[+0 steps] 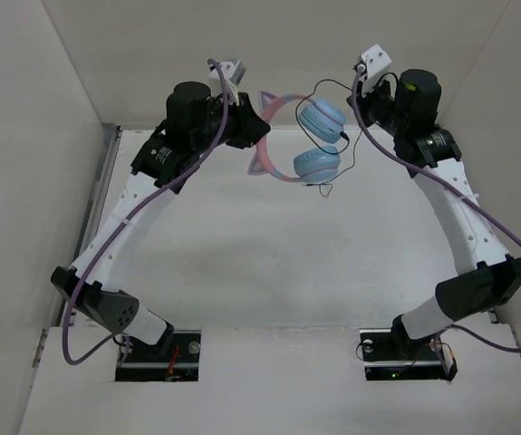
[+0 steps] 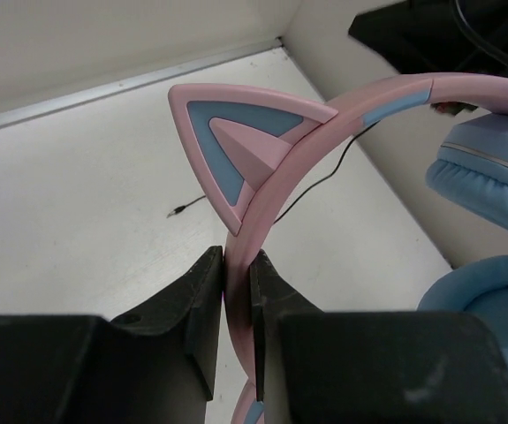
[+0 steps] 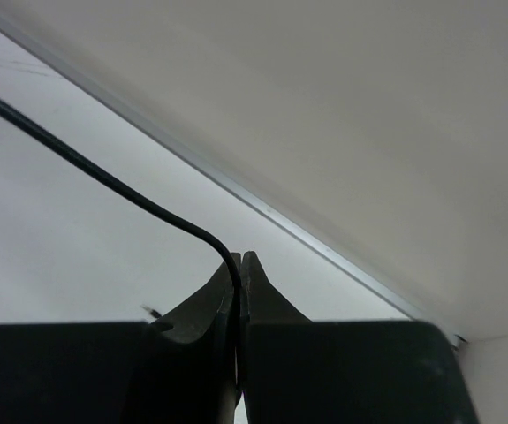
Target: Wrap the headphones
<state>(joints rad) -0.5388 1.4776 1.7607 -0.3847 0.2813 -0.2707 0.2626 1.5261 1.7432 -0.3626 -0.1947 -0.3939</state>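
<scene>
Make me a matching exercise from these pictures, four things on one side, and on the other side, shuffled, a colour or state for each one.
Column one:
1. left gripper
2. right gripper
3. ear cups
4. headband

Column two:
A. light blue
B. shut on the thin black cable
C. pink, with a cat ear on it
D. shut on the headband

Pairs: 1-D, 2-B, 3-A, 4-C
</scene>
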